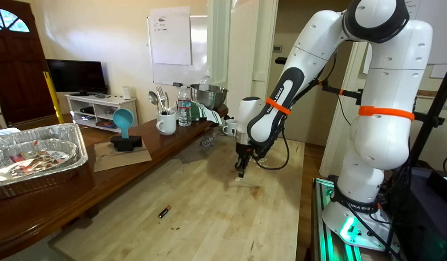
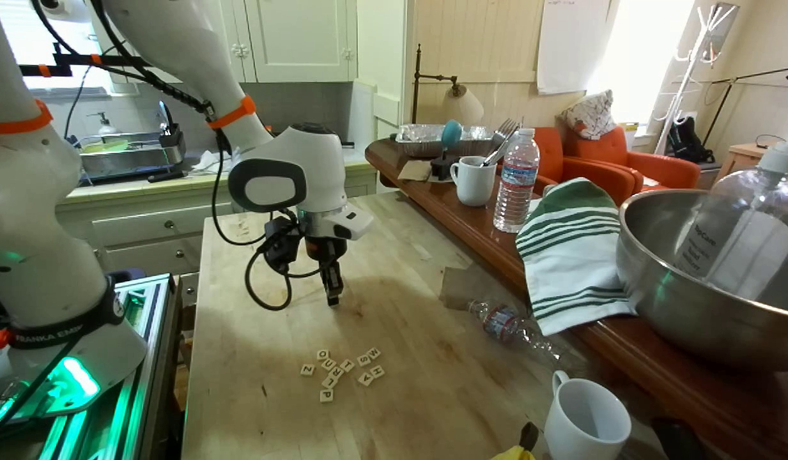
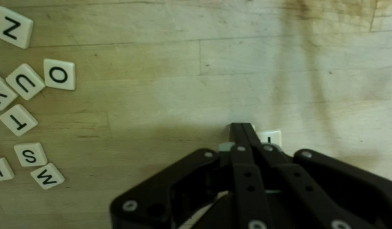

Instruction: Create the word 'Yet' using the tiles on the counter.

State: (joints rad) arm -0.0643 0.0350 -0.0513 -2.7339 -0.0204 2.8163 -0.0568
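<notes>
The light wooden counter (image 1: 216,221) also shows in an exterior view (image 2: 432,402) and in the wrist view (image 3: 157,101). My gripper (image 3: 241,124) points down with its fingers together and no gap between the tips. It is low over the counter in both exterior views (image 1: 240,175) (image 2: 333,302). A pale tile (image 3: 269,136) lies right of the fingertips, its letter partly covered. Edges of another tile show behind the tips. A loose cluster lies to the left: tiles N (image 3: 14,27), U (image 3: 25,81), O (image 3: 59,74), R, T (image 3: 18,120), S (image 3: 30,154), H and M or W (image 3: 47,176).
A battery (image 1: 164,211) lies on the counter. A crushed plastic bottle (image 2: 501,321) and a white mug (image 2: 588,421) stand along the side by the darker brown table (image 1: 165,150). That table carries a foil tray (image 1: 80,145), a mug of cutlery (image 1: 166,124) and a steel bowl (image 2: 687,306).
</notes>
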